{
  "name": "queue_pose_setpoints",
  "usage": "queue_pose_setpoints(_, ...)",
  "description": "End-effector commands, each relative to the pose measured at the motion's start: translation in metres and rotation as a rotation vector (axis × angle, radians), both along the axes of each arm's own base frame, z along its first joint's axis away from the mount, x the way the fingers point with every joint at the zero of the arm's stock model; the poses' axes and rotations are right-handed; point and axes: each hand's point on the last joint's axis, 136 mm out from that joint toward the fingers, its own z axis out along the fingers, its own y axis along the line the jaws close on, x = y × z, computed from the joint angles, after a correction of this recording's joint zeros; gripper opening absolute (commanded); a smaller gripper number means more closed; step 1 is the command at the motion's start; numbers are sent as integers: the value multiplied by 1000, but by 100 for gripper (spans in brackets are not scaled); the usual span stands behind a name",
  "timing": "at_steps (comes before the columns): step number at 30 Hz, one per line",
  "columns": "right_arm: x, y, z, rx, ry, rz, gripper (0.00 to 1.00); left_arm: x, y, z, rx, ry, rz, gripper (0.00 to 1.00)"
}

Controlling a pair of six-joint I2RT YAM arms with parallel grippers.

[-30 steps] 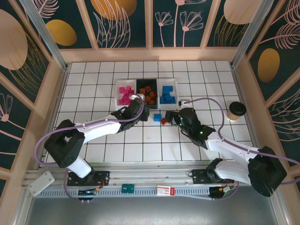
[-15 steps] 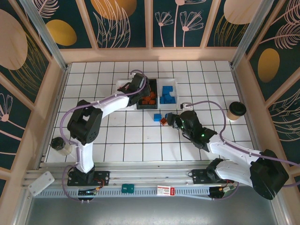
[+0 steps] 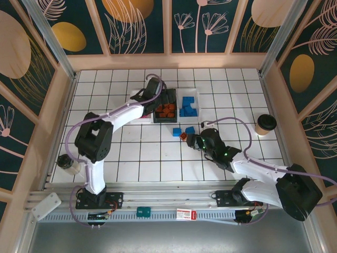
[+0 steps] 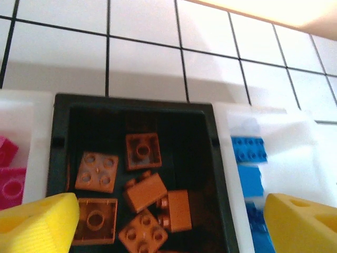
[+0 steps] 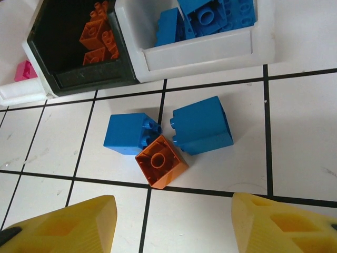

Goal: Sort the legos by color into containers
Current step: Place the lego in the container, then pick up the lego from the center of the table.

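Presently, by my judgement, the sort is nearly complete. My left gripper [image 4: 168, 224] hangs above the black bin [image 4: 131, 100], its fingers spread wide with nothing between them. That bin holds a heap of orange bricks [image 4: 142, 150]. On one side of it the pink bricks [image 4: 9, 176] lie in a white bin [image 4: 16, 108]. On the other side the blue bricks [image 5: 210, 16] lie in the second white bin [image 5: 205, 52]. As far as the views reach, no bin shows a mixed colour.

Outstanding are three loose pieces on the tiled table [image 5: 300, 132], just in front of the bins. They are one blue brick [image 5: 126, 133], another blue brick [image 5: 202, 125] and a loose orange brick [image 5: 160, 161] touching both. My right gripper [image 5: 171, 211] hovers just short of this cluster, fingers parted and empty.

I judge three placements are left: the orange piece to the black bin, and both blue ones to the second white bin.
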Motion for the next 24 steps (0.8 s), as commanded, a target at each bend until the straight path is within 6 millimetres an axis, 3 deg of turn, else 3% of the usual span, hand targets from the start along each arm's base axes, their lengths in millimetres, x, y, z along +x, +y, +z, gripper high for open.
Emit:
queue_pose_setpoints(1,8,9,3,36,-8,5,61,-26,-6,33,-124,-52,-54,97)
queue_pose_setpoints(8,39,2,-11,1,15,-44,62,-104,-3,27,-153,-55,-128,98)
queue_pose_setpoints(12,54,10,-17,-18,34,-7,64,-143,5,15,-169,-34,-154,99)
queue_pose_setpoints(18,68,17,-28,-34,64,11,64,-176,26,5,-193,-12,-142,99)
queue_pose_setpoints(24,78,23,-40,-47,102,33,64,-190,42,-1,-191,-8,-120,99)
